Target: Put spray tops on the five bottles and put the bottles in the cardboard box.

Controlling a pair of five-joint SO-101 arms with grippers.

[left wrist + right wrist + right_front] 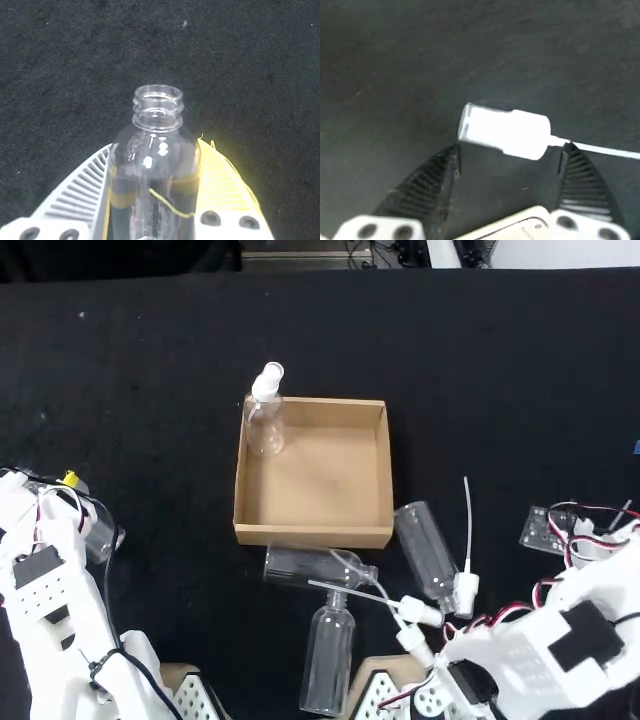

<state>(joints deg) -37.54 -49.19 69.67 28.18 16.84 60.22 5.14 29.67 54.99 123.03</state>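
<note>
1. Your left gripper (156, 146) is clamped on a clear bottle (157, 170), with one finger on each side of its body. The threaded neck points out past the fingertips and has no top on it.
2. Below that neck there is just the black counter (60, 60).
3. Your right gripper (510, 150) is spread wide and holds nothing. A white spray top (505, 131) lies on its side on the counter just ahead of the fingertips, in line with the gap. Its thin tube runs off past one finger.
4. From above, a cluster of spray tops (421, 613) lies to the left of your right arm, tubes pointing different ways.
5. Just beyond the cluster, three uncapped bottles lie on their sides: the nearest bottle (328, 655), the angled bottle (426, 548) and the crosswise bottle (312, 565), which lies along the box front.
6. Farther out, between your two arms, is the open cardboard box (386, 455). A capped bottle (265, 418) stands upright at its far corner on your left gripper's side, apparently inside.
</note>
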